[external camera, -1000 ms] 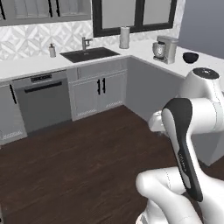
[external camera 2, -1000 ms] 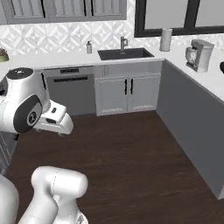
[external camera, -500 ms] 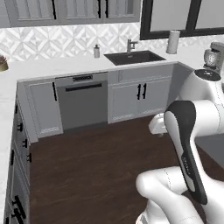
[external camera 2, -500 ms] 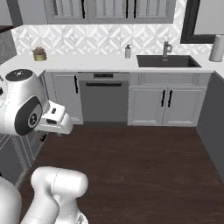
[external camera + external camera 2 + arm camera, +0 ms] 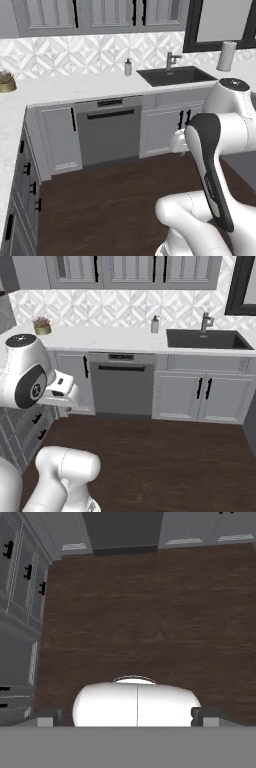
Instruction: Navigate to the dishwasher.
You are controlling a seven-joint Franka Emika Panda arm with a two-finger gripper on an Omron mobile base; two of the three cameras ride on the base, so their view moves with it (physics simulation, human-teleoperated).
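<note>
The dishwasher (image 5: 109,130) sits under the white table (image 5: 65,90) along the back wall, between a pale cabinet door (image 5: 56,137) on its left and the double doors (image 5: 202,396) below the sink (image 5: 205,338) on its right. In the right base view the dishwasher (image 5: 121,385) stands near the middle of the picture, its whole front showing, with dark wood floor (image 5: 165,456) between it and the base. The hand view catches just the lower edge of the dishwasher (image 5: 122,529), cut off at the top. The arm's elbow hides part of the sink cabinets in the left base view. The fingertips (image 5: 50,716) are two small dark stubs, set well apart at the bottom of the hand view, so the jaws stand open with nothing between them. A soap bottle (image 5: 128,67) and a faucet (image 5: 171,60) stand at the back; a small plant (image 5: 42,325) sits far left.
</note>
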